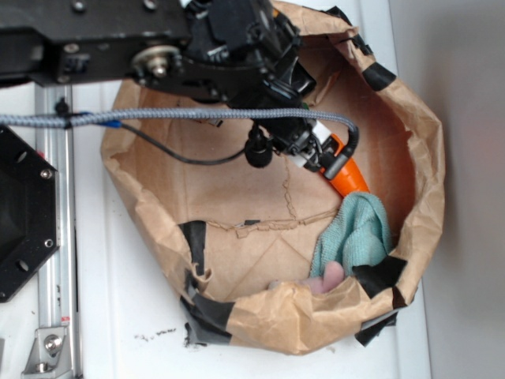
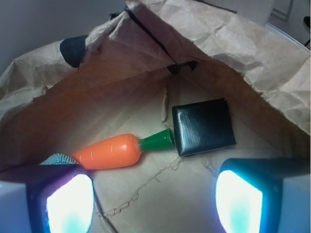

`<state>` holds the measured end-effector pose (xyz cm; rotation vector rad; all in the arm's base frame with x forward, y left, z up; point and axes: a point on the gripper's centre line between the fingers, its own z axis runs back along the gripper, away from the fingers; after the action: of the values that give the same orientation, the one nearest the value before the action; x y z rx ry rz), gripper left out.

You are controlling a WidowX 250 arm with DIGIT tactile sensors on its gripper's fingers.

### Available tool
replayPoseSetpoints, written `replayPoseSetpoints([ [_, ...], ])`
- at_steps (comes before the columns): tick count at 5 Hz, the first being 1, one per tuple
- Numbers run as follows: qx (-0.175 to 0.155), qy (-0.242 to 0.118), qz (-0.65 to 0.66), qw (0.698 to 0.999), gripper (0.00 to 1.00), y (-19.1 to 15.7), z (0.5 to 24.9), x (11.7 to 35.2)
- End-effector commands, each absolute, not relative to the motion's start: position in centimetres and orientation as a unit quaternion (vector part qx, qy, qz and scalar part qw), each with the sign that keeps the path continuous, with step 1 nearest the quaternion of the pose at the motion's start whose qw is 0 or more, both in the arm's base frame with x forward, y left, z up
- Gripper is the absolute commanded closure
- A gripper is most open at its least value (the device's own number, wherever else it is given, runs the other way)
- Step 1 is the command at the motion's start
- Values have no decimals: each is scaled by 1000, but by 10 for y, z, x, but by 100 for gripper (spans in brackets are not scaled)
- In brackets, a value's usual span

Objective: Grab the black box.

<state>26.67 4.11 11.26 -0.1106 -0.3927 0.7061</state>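
In the wrist view the black box (image 2: 203, 126) lies flat on the brown paper floor of the bag, glossy and square, ahead and a little right of my gripper (image 2: 153, 204). A toy carrot (image 2: 112, 151) lies to the box's left, and its green top (image 2: 158, 141) touches the box's edge. My gripper is open, its two fingers wide apart at the bottom of the view with only bare paper between them. In the exterior view the arm (image 1: 237, 47) hangs over the bag and hides the box; only the carrot's orange body (image 1: 349, 178) shows.
The crumpled paper bag's walls (image 1: 300, 316) ring the work area, patched with black tape (image 1: 195, 241). A teal cloth (image 1: 355, 233) and a pink item (image 1: 327, 278) lie inside near the front right. A black octagonal plate (image 1: 20, 213) and a metal rail (image 1: 55, 237) stand at the left.
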Motion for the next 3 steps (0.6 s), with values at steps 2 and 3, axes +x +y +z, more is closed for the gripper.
replayPoseSetpoints([
  [2,-59,-181,310,931,0,45,93,303],
  [3,-45,-188,310,931,0,72,91,305],
])
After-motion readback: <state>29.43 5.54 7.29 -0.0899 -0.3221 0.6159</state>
